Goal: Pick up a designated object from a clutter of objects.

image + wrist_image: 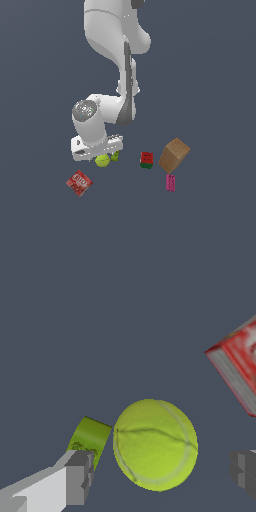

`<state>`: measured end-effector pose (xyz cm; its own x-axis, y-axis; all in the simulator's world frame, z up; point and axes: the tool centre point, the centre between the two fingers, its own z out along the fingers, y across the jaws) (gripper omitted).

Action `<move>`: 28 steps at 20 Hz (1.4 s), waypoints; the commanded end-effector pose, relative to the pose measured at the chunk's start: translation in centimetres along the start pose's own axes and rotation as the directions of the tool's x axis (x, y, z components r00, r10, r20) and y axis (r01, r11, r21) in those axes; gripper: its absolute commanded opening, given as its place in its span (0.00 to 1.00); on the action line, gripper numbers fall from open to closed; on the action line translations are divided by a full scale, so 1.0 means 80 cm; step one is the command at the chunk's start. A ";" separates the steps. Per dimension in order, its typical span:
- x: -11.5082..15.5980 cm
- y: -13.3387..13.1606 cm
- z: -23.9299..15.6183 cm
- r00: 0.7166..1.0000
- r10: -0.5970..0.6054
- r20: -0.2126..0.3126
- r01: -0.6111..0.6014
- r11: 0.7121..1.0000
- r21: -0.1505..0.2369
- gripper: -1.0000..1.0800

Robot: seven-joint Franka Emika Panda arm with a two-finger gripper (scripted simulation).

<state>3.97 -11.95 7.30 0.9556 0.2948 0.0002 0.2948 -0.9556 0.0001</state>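
Closest in the wrist view, the gripper (pixel 160 476) stands spread apart, one grey fingertip (pixel 80 476) on one side and the other at the opposite edge of the picture, with the yellow-green tennis ball (pixel 155 444) lying between them. Neither finger touches the ball; there is a clear gap on both sides, so nothing is grasped. Just beside the nearer finger, a tiny green brick (pixel 90 438) sits tilted on the surface, close to the ball but apart from it. Farther off in the same view is the corner of the red square packet (pixel 237 371).

In the exterior view, the white arm (pixel 117 55) reaches down over the plain grey floor (pixel 210 75), whose edges and corners lie outside the picture. The ball (pixel 102 161) rests just under the gripper (pixel 100 149). The red packet (pixel 79 183) lies toward the exterior view's left and nearer the camera. Toward the exterior view's right stand the red-green block (pixel 146 160), the pink brick (pixel 170 182) and the tilted brown box (pixel 174 155).
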 end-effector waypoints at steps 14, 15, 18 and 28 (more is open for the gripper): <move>0.000 0.000 0.040 1.000 -0.002 0.000 0.002 1.000 0.000 0.00; 0.000 0.000 0.040 1.000 -0.002 0.000 0.002 1.000 0.000 0.00; 0.000 0.000 0.040 1.000 -0.002 0.000 0.002 1.000 0.000 0.00; -0.005 -0.011 0.024 1.000 -0.001 0.000 0.001 1.000 0.000 0.00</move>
<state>3.48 -11.50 4.89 0.9554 0.2953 -0.0016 0.2953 -0.9554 -0.0004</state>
